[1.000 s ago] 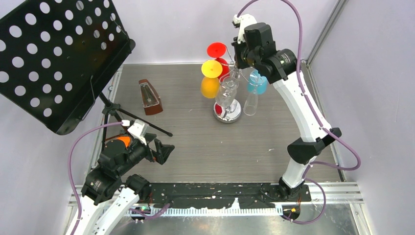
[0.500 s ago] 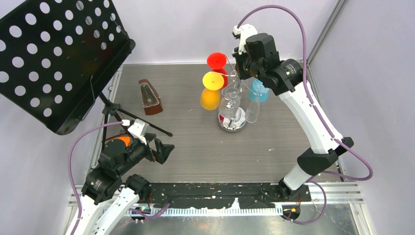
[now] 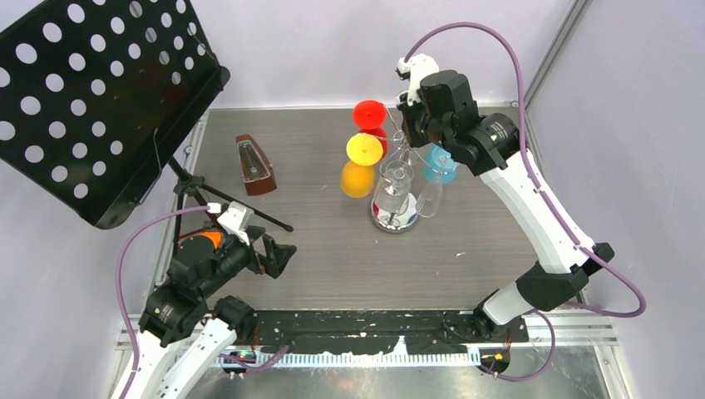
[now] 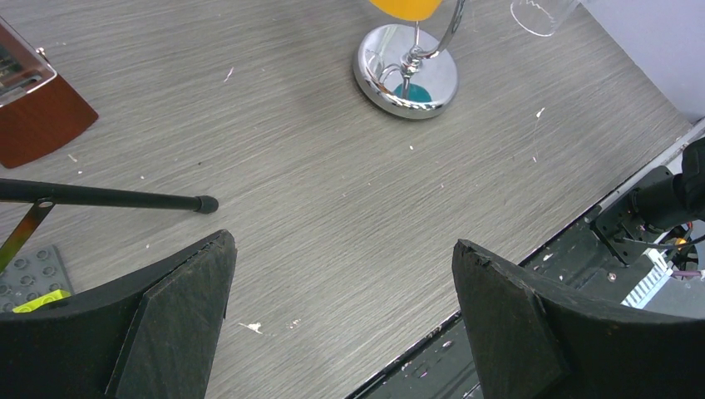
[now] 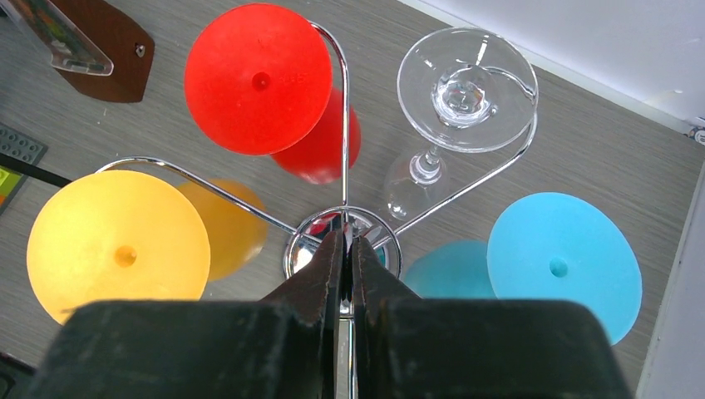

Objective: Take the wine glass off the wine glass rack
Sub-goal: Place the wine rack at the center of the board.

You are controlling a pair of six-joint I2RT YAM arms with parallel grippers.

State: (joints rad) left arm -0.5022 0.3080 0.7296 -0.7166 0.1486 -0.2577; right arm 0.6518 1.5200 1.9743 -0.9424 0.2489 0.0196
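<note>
The chrome wine glass rack [image 3: 395, 218] stands at the back of the table, its mirrored base [image 4: 406, 71] high in the left wrist view. Wine glasses hang upside down from its arms: a red one [image 5: 258, 79], a yellow one [image 5: 116, 245], a clear one [image 5: 465, 87] and a blue one [image 5: 564, 266]. My right gripper [image 5: 347, 237] comes down from above, shut on the thin chrome wire at the rack's top [image 3: 405, 129]. Far from the rack, near the table's front left, my left gripper [image 4: 342, 243] is wide open and holds nothing [image 3: 278, 253].
A black perforated music stand [image 3: 91, 91] fills the left side, one tripod leg [image 4: 108, 198] lying across the table. A brown metronome [image 3: 255, 165] stands left of the rack. A side wall rises just right of the blue glass. A black strip [image 3: 374, 332] edges the table's near side.
The right arm has carried the rack, with all its glasses, toward the near side and a little right. The left arm has not moved.
</note>
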